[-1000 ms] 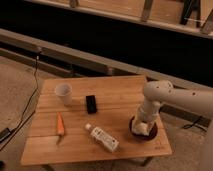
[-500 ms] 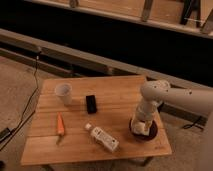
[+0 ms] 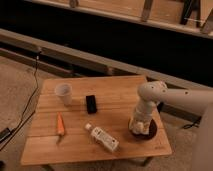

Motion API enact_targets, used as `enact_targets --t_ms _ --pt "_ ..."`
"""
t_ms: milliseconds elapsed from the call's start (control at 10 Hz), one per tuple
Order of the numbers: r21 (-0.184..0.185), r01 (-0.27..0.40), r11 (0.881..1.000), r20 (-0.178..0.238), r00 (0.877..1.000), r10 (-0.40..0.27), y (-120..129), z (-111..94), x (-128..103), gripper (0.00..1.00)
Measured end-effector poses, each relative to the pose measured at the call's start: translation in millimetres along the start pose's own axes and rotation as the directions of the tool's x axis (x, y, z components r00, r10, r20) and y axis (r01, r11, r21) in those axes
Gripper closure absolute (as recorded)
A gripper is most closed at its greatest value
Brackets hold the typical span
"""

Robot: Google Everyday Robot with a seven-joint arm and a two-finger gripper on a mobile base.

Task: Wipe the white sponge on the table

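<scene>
The gripper (image 3: 141,121) is seen pointing down at the right end of the table (image 3: 120,150), at the tip of a pale arm (image 3: 172,95) that reaches in from the right. Directly beneath it a small whitish block, the white sponge (image 3: 138,128), is made out: soft-looking, pale cream, with blurred edges, and narrower than the arm above it. The sponge is met by the gripper from above, but whether it is clasped or only pressed cannot be told. A dark round dish-like shape (image 3: 153,133) is seen under and just right of the gripper; the sponge lies in it.

To the gripper's left, near the front edge, a white labelled bottle (image 3: 103,139) is laid on its side. Farther left an orange carrot-like object (image 3: 60,125) is found. A small black rectangular object (image 3: 91,104) is set up and left of the gripper, and beyond it a white paper cup (image 3: 64,93) is stood upright. The light-brown top is marked by plank stripes.
</scene>
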Motion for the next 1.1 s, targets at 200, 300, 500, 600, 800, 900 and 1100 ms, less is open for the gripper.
enact_targets --t_ms 200,300,500,600,800,900,1100 --pt "0.016 0.002 1.0 -0.006 1.0 -0.002 -1.1 0.0 -0.9 0.42" --pt "0.023 -0.001 1.0 -0.008 1.0 0.001 -1.6 -0.2 -1.7 0.42" --pt "0.033 -0.004 0.999 -0.009 1.0 0.004 -2.6 -1.6 -2.3 0.42" --pt "0.039 -0.005 0.999 -0.01 1.0 0.005 -3.0 -1.5 -2.6 0.42" --pt "0.049 -0.002 0.999 -0.011 1.0 0.003 -2.2 -0.9 -3.6 0.42" --pt "0.051 -0.002 0.999 -0.01 1.0 0.002 -2.2 -0.5 -4.3 0.42" --pt "0.055 -0.001 0.998 -0.007 1.0 0.002 -2.8 0.1 -6.1 0.42"
